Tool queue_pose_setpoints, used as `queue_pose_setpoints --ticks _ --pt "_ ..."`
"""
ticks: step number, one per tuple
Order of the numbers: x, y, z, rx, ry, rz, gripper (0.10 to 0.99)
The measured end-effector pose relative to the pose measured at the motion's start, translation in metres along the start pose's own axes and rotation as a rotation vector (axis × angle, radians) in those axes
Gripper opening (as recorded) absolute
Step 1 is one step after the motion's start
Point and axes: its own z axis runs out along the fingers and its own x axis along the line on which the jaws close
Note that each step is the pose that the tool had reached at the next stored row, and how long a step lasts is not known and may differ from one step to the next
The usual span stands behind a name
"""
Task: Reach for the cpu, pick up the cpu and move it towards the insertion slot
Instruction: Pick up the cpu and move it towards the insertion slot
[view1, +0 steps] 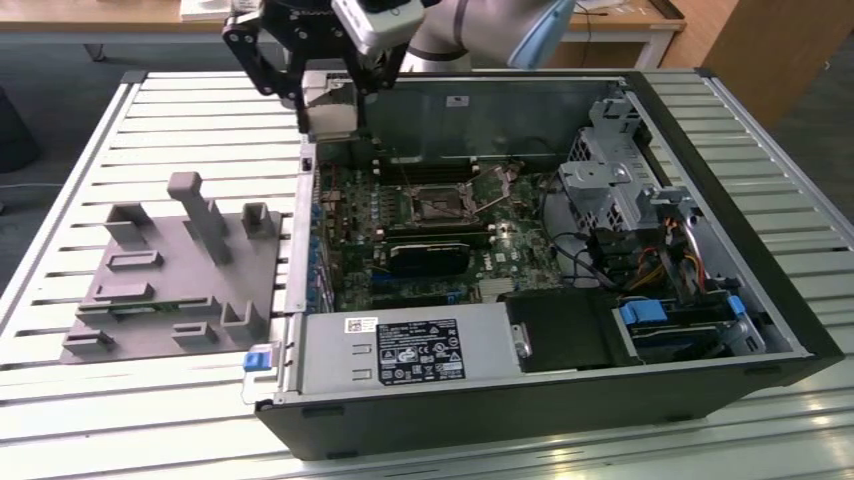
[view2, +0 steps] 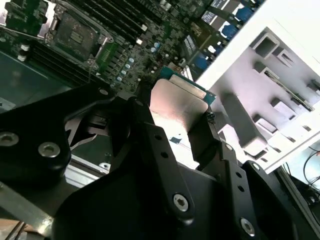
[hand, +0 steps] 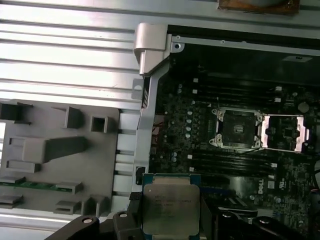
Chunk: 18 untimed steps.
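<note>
My gripper hangs above the back corner of the open computer case, on the exterior view's left, and is shut on the cpu. Both wrist views show the cpu as a flat silver square with a green rim, clamped by its edges between two black fingers. The insertion slot sits on the motherboard, a dark square in a silver frame with its metal cover swung open. The chip is apart from the socket, toward the case wall.
A grey plastic fixture plate with blocks and posts lies on the slatted table at the exterior view's left. Inside the case are a long black card, a power supply, drive cages and cables.
</note>
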Motion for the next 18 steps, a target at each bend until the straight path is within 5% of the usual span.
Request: queue_pose_setpoints --ticks 18 --pt "-0.0686 0.0152 0.0068 0.0 0.0 0.0 0.541"
